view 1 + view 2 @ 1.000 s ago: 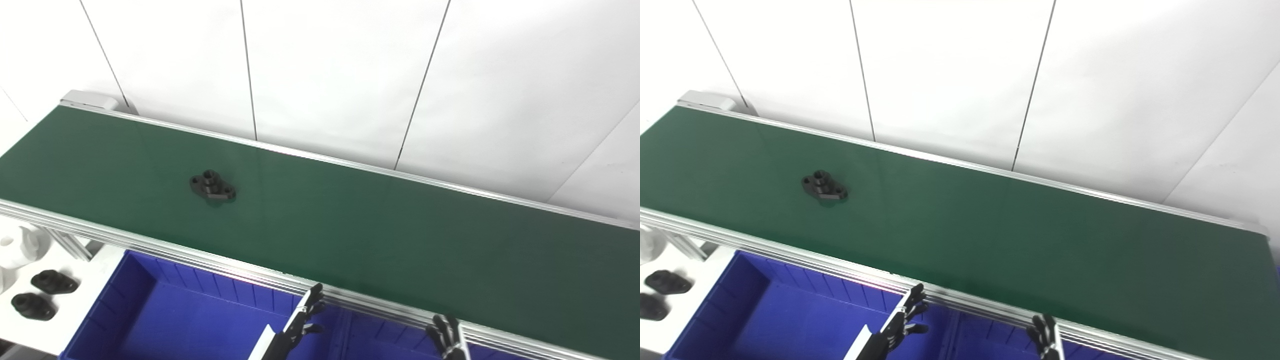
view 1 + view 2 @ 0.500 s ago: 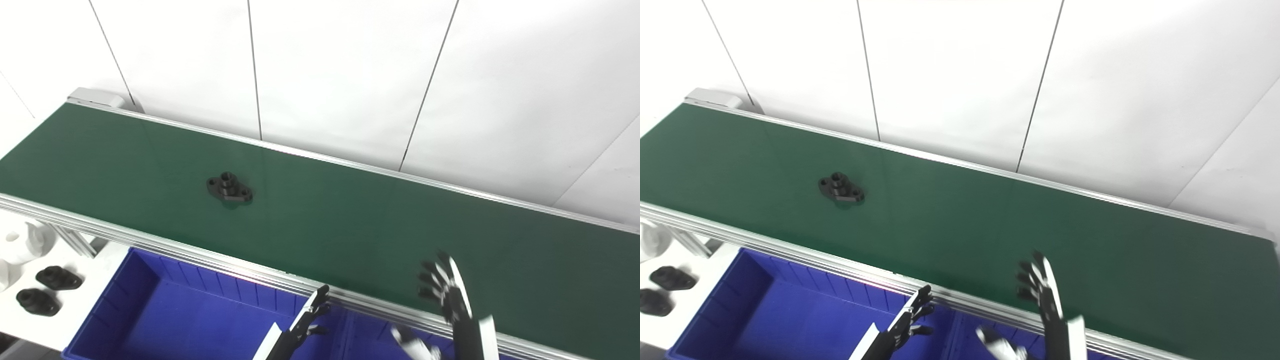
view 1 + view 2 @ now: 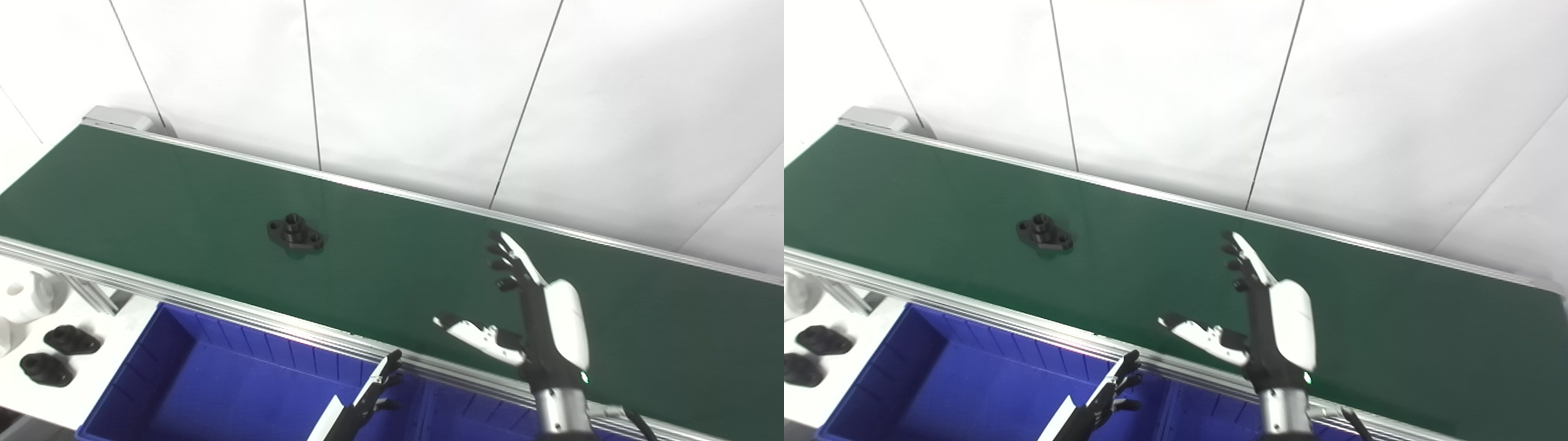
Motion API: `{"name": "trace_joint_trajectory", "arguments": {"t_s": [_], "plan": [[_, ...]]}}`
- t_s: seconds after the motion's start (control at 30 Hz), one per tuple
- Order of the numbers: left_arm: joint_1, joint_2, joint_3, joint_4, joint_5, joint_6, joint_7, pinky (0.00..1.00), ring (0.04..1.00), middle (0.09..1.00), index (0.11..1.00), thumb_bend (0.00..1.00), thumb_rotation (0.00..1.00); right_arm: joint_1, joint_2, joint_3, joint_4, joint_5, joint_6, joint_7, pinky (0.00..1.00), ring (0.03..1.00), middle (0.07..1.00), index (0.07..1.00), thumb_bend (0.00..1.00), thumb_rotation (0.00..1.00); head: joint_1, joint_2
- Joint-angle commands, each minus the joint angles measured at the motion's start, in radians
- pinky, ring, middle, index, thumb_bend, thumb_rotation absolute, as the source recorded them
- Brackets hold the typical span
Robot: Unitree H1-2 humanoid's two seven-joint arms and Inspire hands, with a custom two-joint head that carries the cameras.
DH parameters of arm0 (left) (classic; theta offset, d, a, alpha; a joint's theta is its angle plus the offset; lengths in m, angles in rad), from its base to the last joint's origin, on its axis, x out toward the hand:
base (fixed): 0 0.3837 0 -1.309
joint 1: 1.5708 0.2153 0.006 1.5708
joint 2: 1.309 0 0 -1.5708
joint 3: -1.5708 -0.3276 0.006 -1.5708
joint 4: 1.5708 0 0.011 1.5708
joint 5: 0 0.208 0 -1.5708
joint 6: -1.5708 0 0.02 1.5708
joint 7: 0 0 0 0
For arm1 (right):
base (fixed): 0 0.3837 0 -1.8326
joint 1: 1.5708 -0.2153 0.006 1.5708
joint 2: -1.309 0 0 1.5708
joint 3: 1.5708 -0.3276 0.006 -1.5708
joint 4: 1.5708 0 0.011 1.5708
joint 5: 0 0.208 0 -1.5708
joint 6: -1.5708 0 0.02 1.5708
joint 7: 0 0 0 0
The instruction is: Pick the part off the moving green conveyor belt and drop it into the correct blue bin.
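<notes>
A black flanged part (image 3: 295,232) lies flat on the green conveyor belt (image 3: 153,196), left of centre; it also shows in the right eye view (image 3: 1044,232). My right hand (image 3: 533,306) is raised over the belt's near half, well to the right of the part, partly open with fingers spread and thumb out to the left, holding nothing. My left hand (image 3: 373,398) is low at the bottom edge, over the blue bin (image 3: 202,392), fingers apart and empty.
A second blue bin compartment (image 3: 453,416) lies right of the first, below the belt's aluminium rail (image 3: 184,300). Two black parts (image 3: 58,352) and a white part (image 3: 24,294) sit on a white surface at the far left. White wall panels stand behind the belt.
My right hand rose from the bottom edge to above the belt and partly closed. The black part travelled to the right along the belt. The left hand stayed put.
</notes>
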Motion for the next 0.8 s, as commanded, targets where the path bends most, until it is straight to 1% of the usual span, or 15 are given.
{"name": "trace_joint_trajectory", "arguments": {"t_s": [0.0,0.03,0.1,0.2,0.33,0.43,0.53,0.7,0.77], "plan": [[0.001,0.0,-0.007,-0.028,-0.007,-0.019,0.001,0.79,0.924,0.979,1.0,0.91,0.8,-0.058,-0.005,0.02,0.014,-0.079,0.005,-0.026,0.59,0.721,0.797,0.865,0.91,0.69,0.0,-0.001],[0.0,0.001,-0.007,-0.029,-0.007,-0.018,0.001,0.8,0.925,0.98,1.0,0.91,0.8,-0.08,-0.005,0.027,0.03,-0.103,0.012,-0.026,0.59,0.721,0.794,0.863,0.92,0.69,0.0,-0.001],[-0.001,0.0,-0.009,-0.026,-0.003,-0.02,0.004,0.8,0.923,0.981,1.0,0.91,0.8,-0.119,0.0,0.038,0.052,-0.144,0.043,0.001,0.62,0.739,0.809,0.883,0.93,0.72,0.001,-0.003],[-0.002,-0.002,-0.012,-0.025,-0.003,-0.018,0.004,0.79,0.922,0.982,1.0,0.91,0.8,-0.172,0.013,0.046,0.08,-0.168,0.087,0.044,0.66,0.774,0.844,0.918,0.94,0.74,0.002,-0.004],[-0.003,-0.004,-0.02,-0.026,-0.003,-0.01,0.0,0.8,0.932,0.992,1.0,0.91,0.79,-0.241,0.026,0.058,0.131,-0.192,0.123,0.064,0.66,0.788,0.855,0.925,0.95,0.73,0.007,-0.004],[-0.004,-0.009,-0.026,-0.027,0.019,-0.005,0.008,0.79,0.937,0.993,1.0,0.91,0.8,-0.318,0.028,0.076,0.203,-0.217,0.142,0.072,0.65,0.786,0.85,0.917,0.95,0.74,0.014,-0.004],[-0.005,-0.016,-0.033,-0.025,0.035,-0.004,0.016,0.77,0.936,0.987,1.0,0.9,0.8,-0.37,0.025,0.089,0.257,-0.227,0.162,0.085,0.66,0.784,0.849,0.916,0.96,0.73,0.021,-0.003],[-0.001,-0.03,-0.044,-0.023,0.054,-0.001,0.017,0.76,0.936,0.984,1.0,0.91,0.79,-0.456,0.021,0.115,0.388,-0.229,0.18,0.066,0.68,0.775,0.836,0.891,0.97,0.69,0.036,-0.002],[0.0,-0.038,-0.05,-0.021,0.068,-0.003,0.023,0.75,0.933,0.986,1.0,0.91,0.79,-0.481,0.02,0.12,0.43,-0.224,0.179,0.05,0.67,0.757,0.819,0.872,0.97,0.68,0.042,-0.002]]}}
